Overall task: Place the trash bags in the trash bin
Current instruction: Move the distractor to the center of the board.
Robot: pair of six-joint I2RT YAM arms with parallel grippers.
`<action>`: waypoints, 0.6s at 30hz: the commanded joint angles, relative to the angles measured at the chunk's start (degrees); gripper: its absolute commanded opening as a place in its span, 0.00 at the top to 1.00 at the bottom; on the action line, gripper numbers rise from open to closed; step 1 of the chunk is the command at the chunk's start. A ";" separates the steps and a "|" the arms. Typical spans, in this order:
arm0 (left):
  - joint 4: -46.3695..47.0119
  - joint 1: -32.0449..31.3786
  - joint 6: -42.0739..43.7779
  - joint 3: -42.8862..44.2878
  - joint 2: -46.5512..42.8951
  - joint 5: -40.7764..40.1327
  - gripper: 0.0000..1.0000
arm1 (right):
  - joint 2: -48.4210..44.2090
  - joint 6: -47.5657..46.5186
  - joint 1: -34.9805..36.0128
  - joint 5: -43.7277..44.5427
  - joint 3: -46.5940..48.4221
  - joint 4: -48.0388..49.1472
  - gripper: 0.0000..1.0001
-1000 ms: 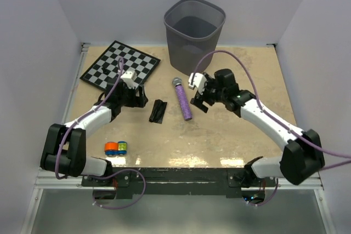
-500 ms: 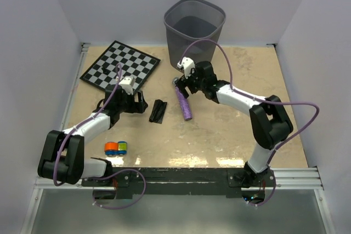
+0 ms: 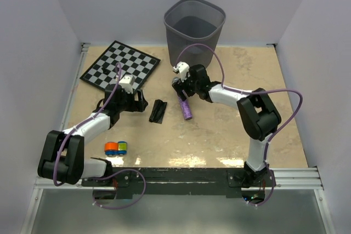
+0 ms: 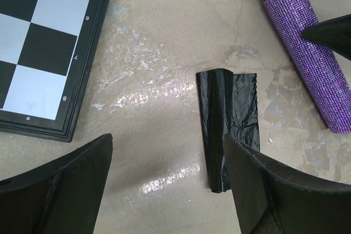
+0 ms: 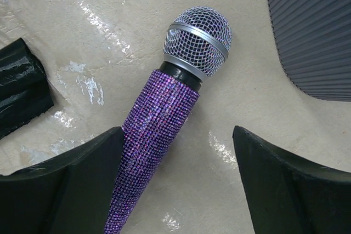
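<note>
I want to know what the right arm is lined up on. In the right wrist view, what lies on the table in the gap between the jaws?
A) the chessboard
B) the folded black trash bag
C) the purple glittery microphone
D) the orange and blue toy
C: the microphone lies between the open jaws of the right gripper, while the trash bag sits off at the left edge of that view.

blk bag, purple mic

trash bag | chessboard side: bare table | other side: microphone near
</note>
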 commanded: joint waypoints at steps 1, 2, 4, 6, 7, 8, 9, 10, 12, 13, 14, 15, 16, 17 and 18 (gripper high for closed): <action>3.44 0.39 -0.08 0.45 -0.27 -0.25 0.14 | 0.85 -1.57 0.09 3.41 2.07 0.60 0.20; 3.62 0.39 -0.08 0.45 -0.10 -0.16 0.14 | 1.11 -1.65 -0.25 3.76 2.07 0.16 0.21; 3.88 0.39 -0.08 0.45 0.17 -0.07 0.14 | 1.03 -2.00 -0.69 3.68 1.81 -0.45 0.24; 4.32 0.39 0.00 0.45 0.52 -0.07 0.14 | 1.12 -2.44 -1.31 3.15 1.46 -1.33 0.29; 4.49 0.39 -0.08 0.45 0.61 0.01 0.14 | 1.29 -2.79 -1.75 2.80 1.19 -1.94 0.33; 4.58 0.39 -0.08 0.54 0.78 0.02 0.14 | 1.47 -2.97 -2.27 2.28 1.02 -2.30 0.35; 4.41 0.39 -0.08 0.88 1.13 0.19 0.14 | 1.38 -3.58 -2.54 2.10 0.58 -2.48 0.37; 4.15 0.39 -0.08 1.24 1.66 0.37 0.14 | 1.29 -3.94 -2.72 2.27 0.32 -2.74 0.39; 4.49 0.39 -0.08 1.68 2.45 0.28 0.14 | 1.29 -4.47 -3.33 1.75 0.14 -3.00 0.39; 4.76 0.39 -0.08 1.77 2.72 0.19 0.14 | 1.12 -4.64 -3.60 1.13 -0.04 -3.00 0.39; 4.93 0.39 -0.08 2.03 3.07 0.28 0.14 | 0.68 -4.99 -3.69 0.26 -0.13 -4.57 0.39; 4.94 0.39 -0.17 2.38 3.42 0.28 0.14 | 0.50 -5.17 -3.86 0.25 -0.21 -4.93 0.39; 5.02 0.39 -0.17 2.73 3.86 0.37 0.14 | 0.24 -5.43 -3.95 0.25 -0.30 -5.29 0.39; 5.11 0.39 -0.26 3.08 4.30 0.37 0.14 | -0.02 -5.61 -4.12 0.25 -0.65 -5.64 0.39; 5.11 0.39 -0.43 3.43 4.82 0.45 0.14 | -0.29 -5.78 -4.30 0.42 -0.91 -5.99 0.39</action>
